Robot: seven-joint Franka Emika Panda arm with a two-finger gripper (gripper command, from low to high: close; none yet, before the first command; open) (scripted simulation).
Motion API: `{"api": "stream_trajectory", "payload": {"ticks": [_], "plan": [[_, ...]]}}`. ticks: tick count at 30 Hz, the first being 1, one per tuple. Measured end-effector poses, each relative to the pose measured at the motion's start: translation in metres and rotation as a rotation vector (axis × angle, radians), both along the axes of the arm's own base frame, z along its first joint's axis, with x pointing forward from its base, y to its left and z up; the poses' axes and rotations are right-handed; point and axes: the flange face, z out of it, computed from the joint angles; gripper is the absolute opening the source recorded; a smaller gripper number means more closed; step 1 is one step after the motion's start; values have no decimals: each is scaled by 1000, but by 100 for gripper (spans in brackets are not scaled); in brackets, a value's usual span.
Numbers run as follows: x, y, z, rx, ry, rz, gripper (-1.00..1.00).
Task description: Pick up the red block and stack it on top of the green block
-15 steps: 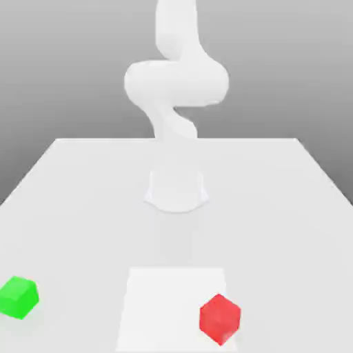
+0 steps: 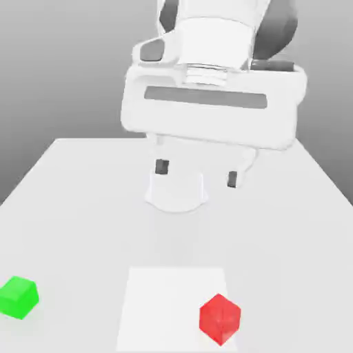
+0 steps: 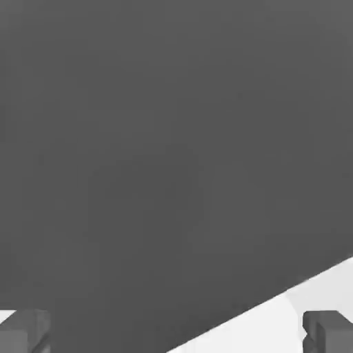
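Fingers (image 2: pixel 162 167) of the Panda's gripper (image 2: pixel 197 174) stand spread wide with nothing between them, hanging high over the white table (image 2: pixel 76 207) near the arm's base in the exterior view. The red block (image 2: pixel 220 318) sits on the table near the front edge, toward the exterior view's right, resting on a paler square patch (image 2: pixel 165 296); the green block (image 2: pixel 18 297) lies well apart from it, at the exterior view's left. Neither cube is touched, so the step in hand appears to be the approach to the red block — the reach has not yet arrived. The cube sits turned with a corner facing the camera, so doing this well likely means rolling the wrist until the two dark fingers, seen in the hand view with a strip of table edge between them, line up with a pair of flat opposite faces rather than across corners. The hand should probably centre itself above the cube first, then drop straight down with the jaws kept apart — closing only once the pads flank the cube's middle height, so the later placement on the green block goes squarely.
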Motion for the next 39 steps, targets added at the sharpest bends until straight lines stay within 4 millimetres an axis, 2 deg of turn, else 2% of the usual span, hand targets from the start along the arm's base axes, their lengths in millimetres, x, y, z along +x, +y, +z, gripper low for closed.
{"api": "stream_trajectory", "payload": {"ticks": [4, 8, 10, 14, 15, 20, 21, 22, 27, 28, 33, 39], "plan": [[-4, 10, -75, 55, 100, -103, 0], [-20, 24, -142, 120, 200, -208, 0], [-28, 30, -171, 148, 238, -252, 0], [-29, 32, -221, 158, 250, -268, 0], [-30, 33, -233, 157, 252, -268, -100], [-30, 33, -233, 159, 249, -267, -100], [-31, 33, -239, 158, 251, -267, -100], [-30, 33, -235, 158, 250, -268, -100], [-30, 31, -182, 158, 250, -275, -100], [-28, 18, -177, 164, 247, -335, -100], [-18, -80, -167, 211, 213, -766, -100], [-33, -197, -155, 269, 155, -1280, -100]]}}
